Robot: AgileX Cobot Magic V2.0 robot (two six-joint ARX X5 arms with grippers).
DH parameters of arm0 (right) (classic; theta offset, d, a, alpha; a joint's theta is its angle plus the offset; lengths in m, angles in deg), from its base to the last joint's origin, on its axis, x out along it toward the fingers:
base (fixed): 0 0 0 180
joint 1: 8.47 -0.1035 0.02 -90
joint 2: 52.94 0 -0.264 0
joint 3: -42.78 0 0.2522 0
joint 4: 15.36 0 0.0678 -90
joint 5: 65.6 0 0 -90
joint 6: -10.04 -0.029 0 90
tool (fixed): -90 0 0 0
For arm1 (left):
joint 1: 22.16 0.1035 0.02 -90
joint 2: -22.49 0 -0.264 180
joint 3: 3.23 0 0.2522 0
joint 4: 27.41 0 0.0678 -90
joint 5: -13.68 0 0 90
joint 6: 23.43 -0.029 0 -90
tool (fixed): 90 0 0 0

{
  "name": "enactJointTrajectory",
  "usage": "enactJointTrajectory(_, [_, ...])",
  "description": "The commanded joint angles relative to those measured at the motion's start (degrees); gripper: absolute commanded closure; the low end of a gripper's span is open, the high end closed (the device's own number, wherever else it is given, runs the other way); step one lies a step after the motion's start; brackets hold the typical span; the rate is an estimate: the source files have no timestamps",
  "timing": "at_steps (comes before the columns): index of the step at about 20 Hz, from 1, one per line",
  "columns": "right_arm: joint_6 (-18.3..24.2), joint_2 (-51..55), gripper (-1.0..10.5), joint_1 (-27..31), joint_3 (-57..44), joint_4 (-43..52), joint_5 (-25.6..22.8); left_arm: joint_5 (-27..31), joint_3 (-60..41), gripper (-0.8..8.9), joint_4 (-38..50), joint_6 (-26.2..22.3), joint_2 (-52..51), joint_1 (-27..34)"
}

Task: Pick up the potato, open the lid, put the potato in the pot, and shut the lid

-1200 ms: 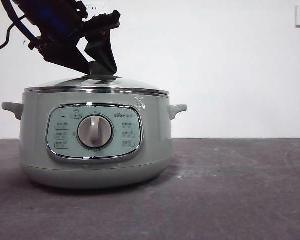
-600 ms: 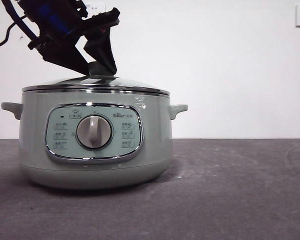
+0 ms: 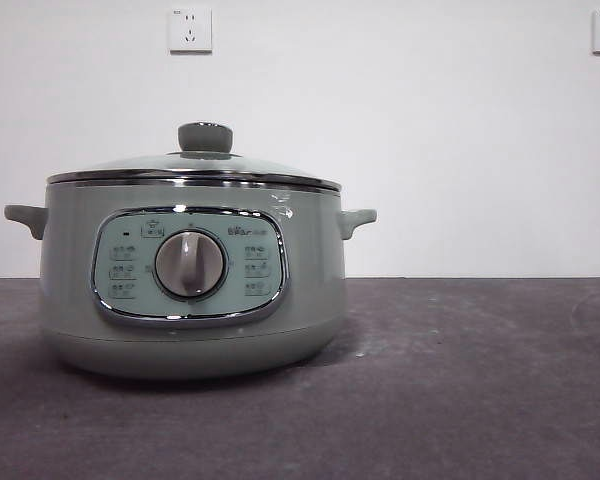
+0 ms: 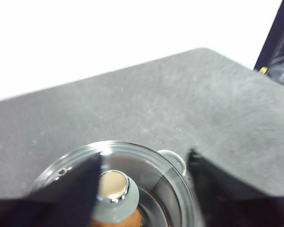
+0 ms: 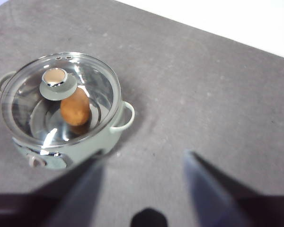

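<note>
sage-green pot (image 3: 70,300) – orange-brown potato (image 5: 75,108), grey dial (image 3: 190,264), dark grey table (image 3: 460,380).

The left gripper (image 4: 144,189) shows as two matte black jaws, broad at the base and tapering to blunt, wedge-like tips, their surfaces plain and unmarked. The right gripper (image 5: 142,184) has the same pair of dark tapered jaws, blurred and slightly greyish in its wrist view, with a small rounded black part of the body between their bases. No cables, screws or lettering can be made out on either one.
</note>
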Motion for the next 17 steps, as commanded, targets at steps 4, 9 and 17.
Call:
enactJointTrajectory(4, [1.6,10.5,9.6,0.0,-19.8,18.5,-0.2,5.3,-0.8,8.21,-6.6,-3.4,-6.3,-1.2])
enactJointTrajectory(9, [1.6,21.1,9.6,0.0,-40.3,35.4,-0.2,9.2,-9.2,8.21,-5.7,-4.3,-11.6,-4.1])
enactJointTrajectory(17, [-1.3,25.5,9.5,0.0,-51.1,38.4,-0.2,9.8,-16.8,8.18,-4.9,-2.6,-14.8,-6.9])
